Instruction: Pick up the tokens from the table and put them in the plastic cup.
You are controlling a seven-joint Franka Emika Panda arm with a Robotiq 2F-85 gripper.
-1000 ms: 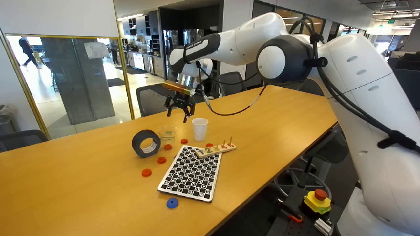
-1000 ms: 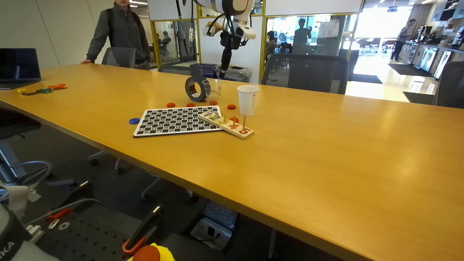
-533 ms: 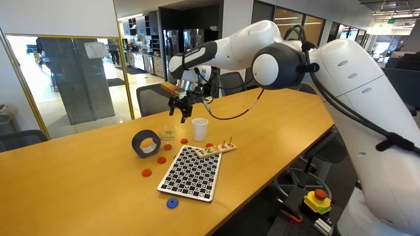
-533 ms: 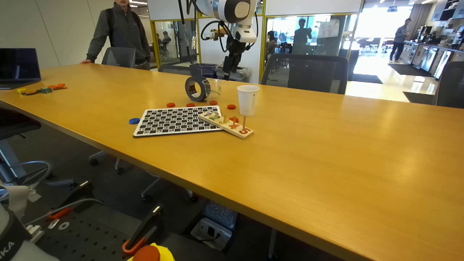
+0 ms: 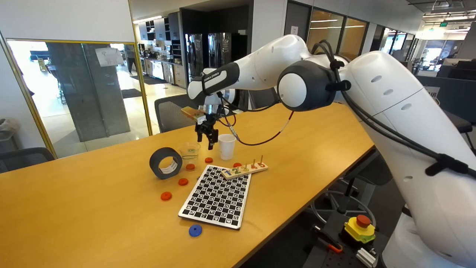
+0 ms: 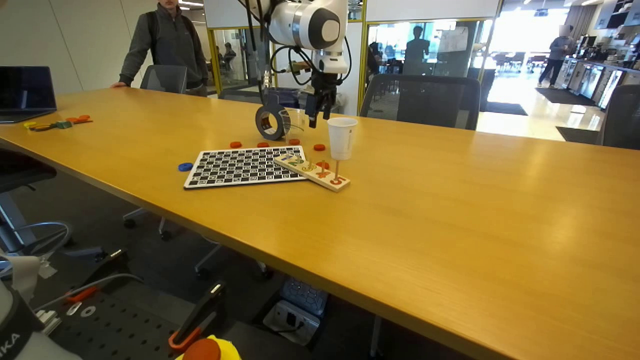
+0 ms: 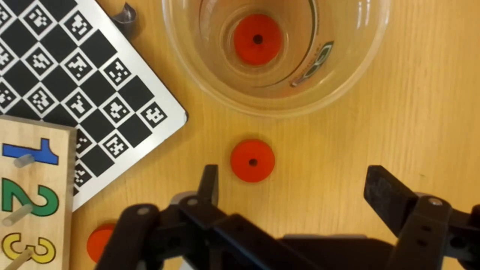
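In the wrist view the gripper (image 7: 294, 183) is spread wide, nothing held; a red token (image 7: 252, 161) is seen flat on the table (image 7: 423, 123) at ten o'clock from mid-gap; it is best centred before descent, then pinched across its rim.

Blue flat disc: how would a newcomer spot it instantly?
On the light-brown wooden table lies a black-and-white checkered board. Just off its short end farthest from the pale wooden peg strip sits the blue flat disc. Unlike the flat red discs, it is blue.
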